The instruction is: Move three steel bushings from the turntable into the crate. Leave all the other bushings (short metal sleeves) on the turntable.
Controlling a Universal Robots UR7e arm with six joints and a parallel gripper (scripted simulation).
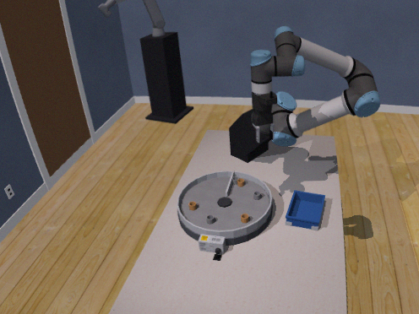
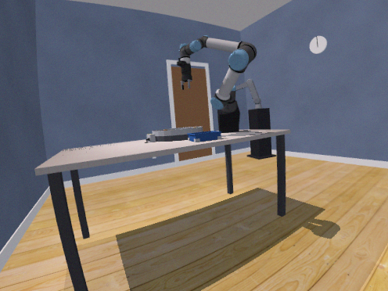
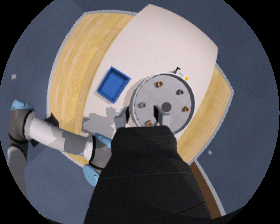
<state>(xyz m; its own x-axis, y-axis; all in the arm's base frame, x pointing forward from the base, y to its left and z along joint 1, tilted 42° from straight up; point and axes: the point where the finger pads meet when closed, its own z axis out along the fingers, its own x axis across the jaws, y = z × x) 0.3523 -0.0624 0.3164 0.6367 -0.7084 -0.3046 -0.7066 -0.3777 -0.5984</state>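
Observation:
The grey round turntable (image 1: 249, 234) (image 2: 172, 133) (image 3: 168, 93) carries the bushings. One steel bushing (image 1: 257, 196) (image 3: 141, 105) stands on its crate side. Another steel bushing (image 1: 210, 219) (image 3: 180, 92) stands near the front rim. A small grey shape (image 1: 235, 180) shows beside the divider, partly hidden; I cannot tell if it is a bushing. Copper-coloured bushings stand at the left (image 1: 193, 206), front right (image 1: 245, 218) and back (image 1: 241, 182). The blue crate (image 1: 306, 211) (image 2: 205, 136) (image 3: 113, 85) looks empty. My gripper (image 1: 263, 135) (image 2: 186, 85) (image 3: 141, 110) is open and empty, high above the table.
A thin upright divider (image 1: 229, 185) runs from near the dark hub (image 1: 224, 202) to the back rim. A small white box (image 1: 212, 244) (image 3: 182, 75) stands against the turntable's front. The crate stands to the right of the turntable. The black arm base (image 1: 246, 140) is behind.

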